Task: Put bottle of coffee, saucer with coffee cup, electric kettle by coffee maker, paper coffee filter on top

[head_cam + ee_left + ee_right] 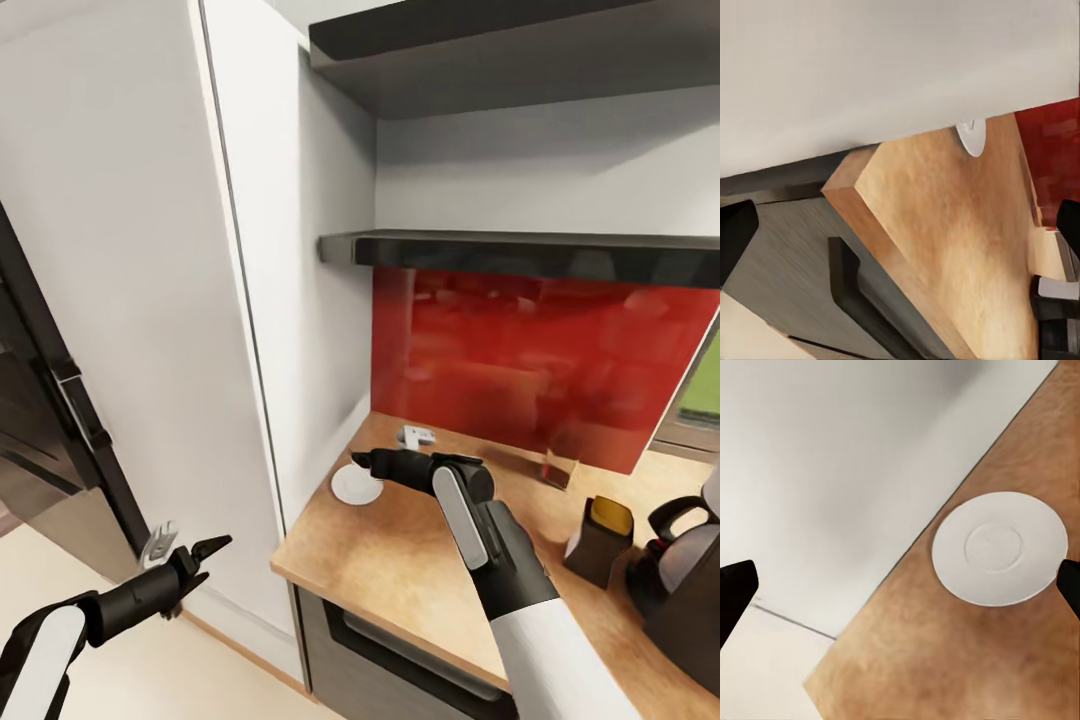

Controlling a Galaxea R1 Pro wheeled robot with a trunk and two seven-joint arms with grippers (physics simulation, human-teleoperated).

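Observation:
The white saucer [356, 486] [999, 547] [973, 136] lies flat at the countertop's [400, 560] far left end, by the white wall panel. My right gripper [362, 460] [900, 592] hovers just over the saucer's far rim, open, with nothing between its fingers. A small white piece of my own wrist mount shows just behind it. The bottle of coffee [600, 540] stands on the counter to the right, beside a dark appliance with a black handle [685, 570] that the frame edge cuts off. I cannot tell whether it is the coffee maker or the kettle. My left gripper [200, 562] [900, 225] hangs open and empty, low before the counter's corner. The kitchen shelf [520, 250] is bare.
A tall white cabinet panel [290, 300] closes the counter's left end, with a dark oven front [40, 420] further left. A red glossy backsplash [520, 370] runs behind the counter. A small red-brown object [556, 468] stands near it. A black cabinet handle [851, 289] sits under the worktop.

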